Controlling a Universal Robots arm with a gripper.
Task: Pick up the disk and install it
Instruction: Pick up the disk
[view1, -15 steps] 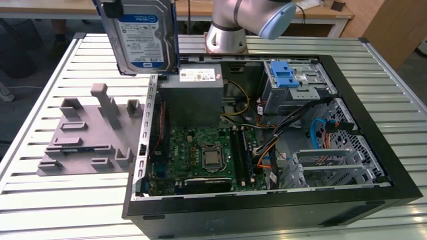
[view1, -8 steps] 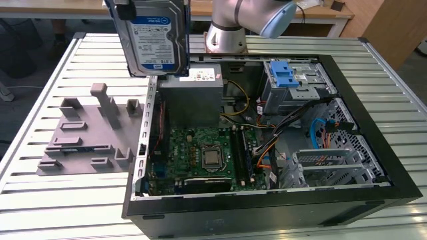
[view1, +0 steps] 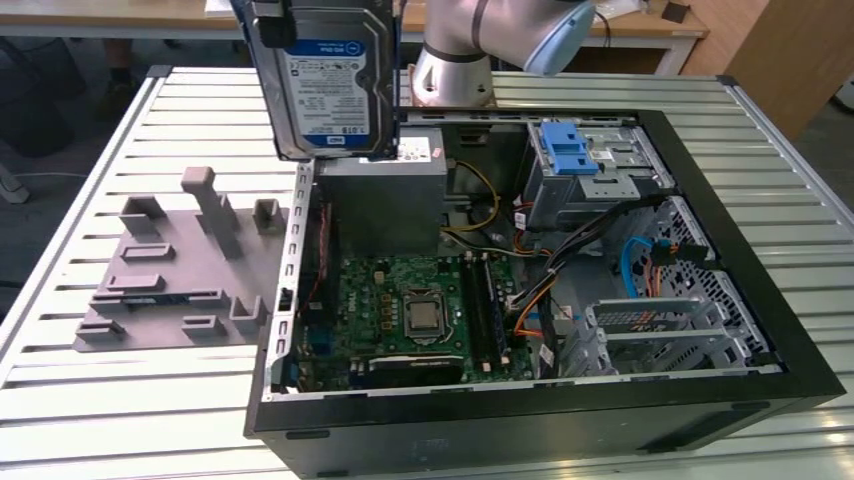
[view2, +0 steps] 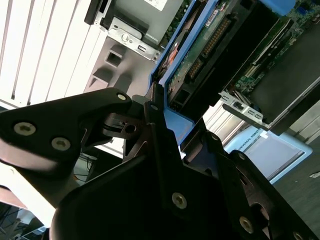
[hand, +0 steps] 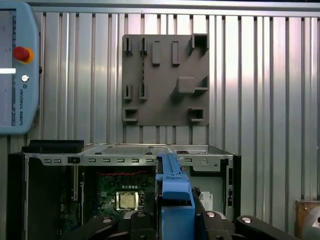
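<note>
a: what's the gripper (view2: 165, 117) doing?
b: it's clamped on the disk (view2: 210, 45). in the second wrist view its black fingers (view2: 160, 145) press on either side of the blue carrier frame. in the first wrist view that blue frame stands up between the black jaws.
a: so where's the disk resting?
b: nowhere, it's up in the air. in the exterior view it hangs upright with its blue-and-white label facing the camera. it's above the far corner of the open computer case (view1: 534, 420), on the exterior view's left, over the grey power supply (view1: 380, 200).
a: and around it?
b: inside the case lies the green motherboard (view1: 400, 310). a bright blue latch (view1: 567, 150) sits on the drive cage toward the far side, on the exterior view's right. the grey holder plate (view1: 160, 290) with its upright posts lies flat on the slatted table (view1: 134, 400), just beside the case on the exterior view's left and well apart from the disk. the silver arm (view1: 494, 40) rises behind the case.
</note>
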